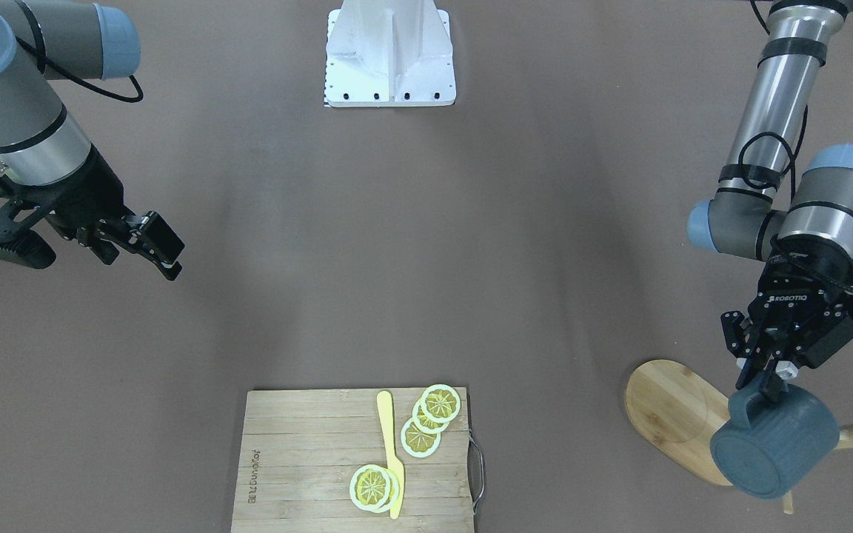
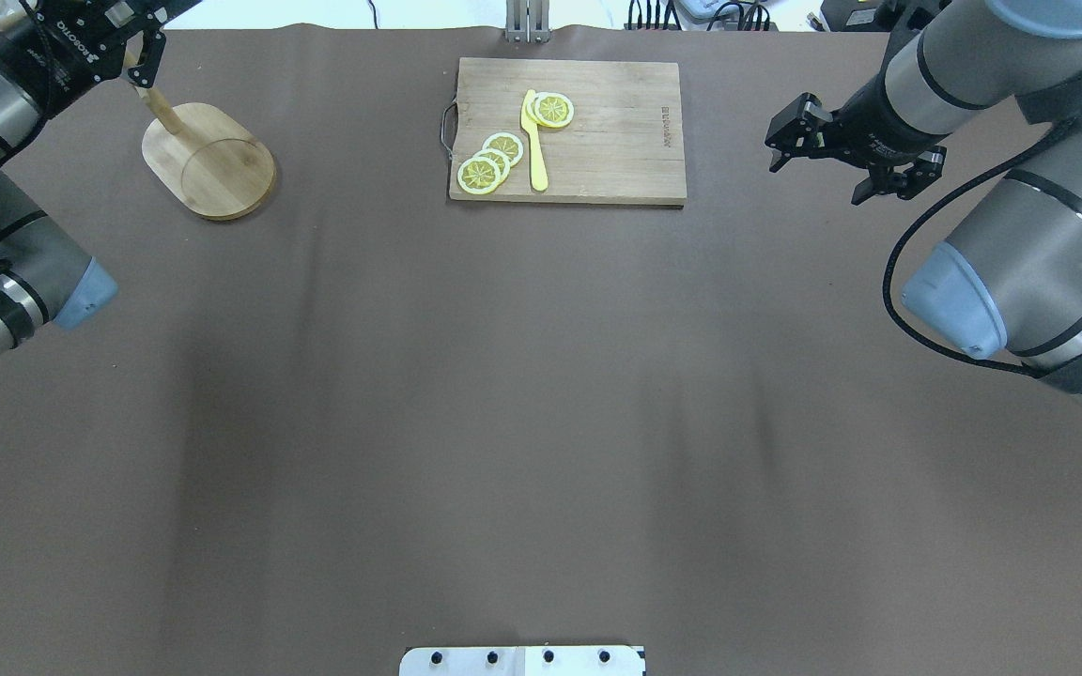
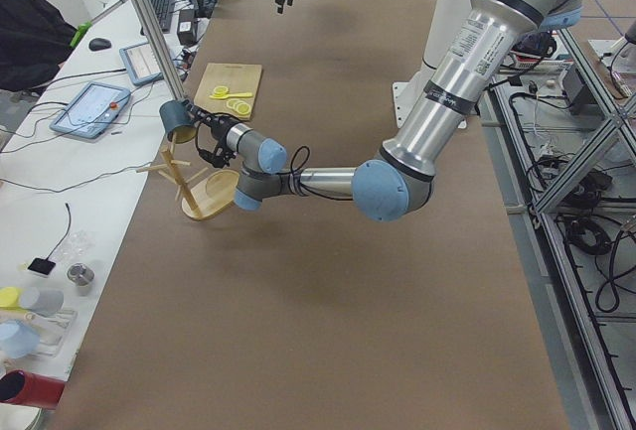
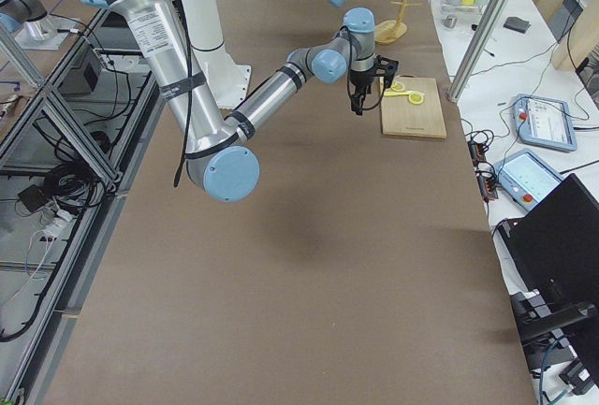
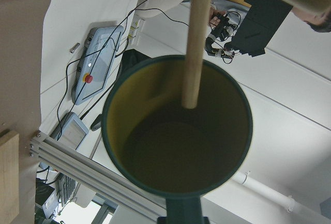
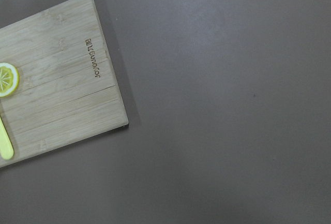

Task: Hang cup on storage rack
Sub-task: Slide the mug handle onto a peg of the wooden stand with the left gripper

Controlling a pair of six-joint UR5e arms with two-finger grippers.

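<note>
1. The cup [image 1: 778,448] hangs over the storage rack [image 1: 667,403], one peg [image 5: 196,38] poking at its mouth.
2. Left hand [image 1: 765,383] pinches its handle; let go early and it probably slips off.
3. Right hand [image 1: 141,255], far from the rack, is spread wide and empty.

Front view: cup [image 1: 774,448] sits in front of the storage rack [image 1: 667,407]. The post is partly hidden behind it and the pegs run off the right edge. Cup mouth faces away, so the inside is unseen there. Left tool [image 1: 767,386] covers part of the handle.

Overhead: cup hidden. Upper rack is blocked by the left tool and clipped at the top edge.

Left wrist view: peg [image 5: 195,43] cut at top, handle cut at bottom. Peg-to-wall contact: can't tell.

Cutting board [image 1: 308,459], well apart from the rack on the surface, is clipped at the bottom edge.
</note>
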